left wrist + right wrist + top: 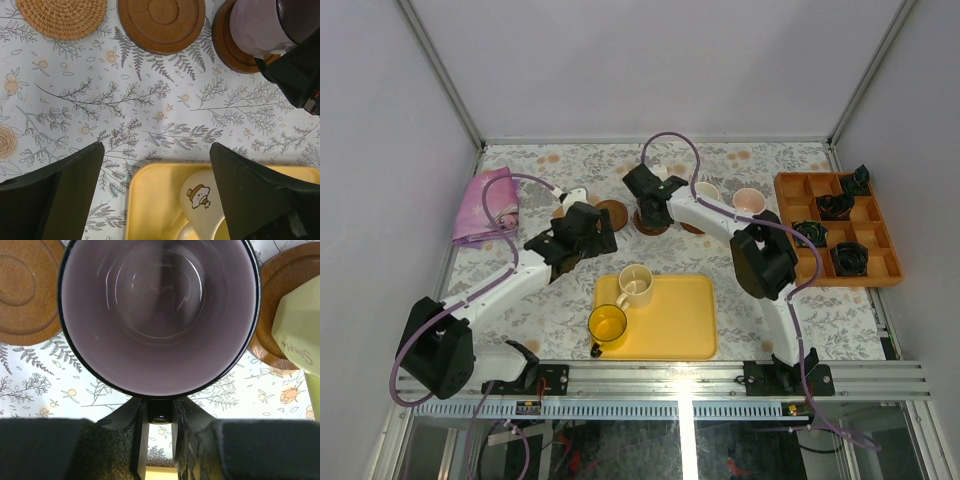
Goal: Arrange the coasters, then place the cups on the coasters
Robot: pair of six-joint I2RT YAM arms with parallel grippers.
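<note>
My right gripper (pixel 160 426) is shut on the handle of the purple-grey cup (pixel 160 315), which fills the right wrist view. That cup (pixel 257 27) sits on or just above a dark wooden coaster (pixel 224 44). To its left lie an empty brown coaster (pixel 161 22) and a woven one (pixel 62 17). On the right, a pale green-white cup (pixel 297 325) stands on another coaster (pixel 277 300), and a pink cup (pixel 748 200) is beyond it. My left gripper (pixel 155 155) is open over the tablecloth between the coasters and the yellow tray (pixel 150 200), which holds the cream cup (pixel 202 197). The yellow cup (pixel 607 325) is also on the tray.
A folded pink cloth (pixel 485 205) lies at the far left. An orange compartment box (pixel 885 265) with small black objects stands at the right. The metal frame rail (pixel 670 380) runs along the near edge, behind the arm bases.
</note>
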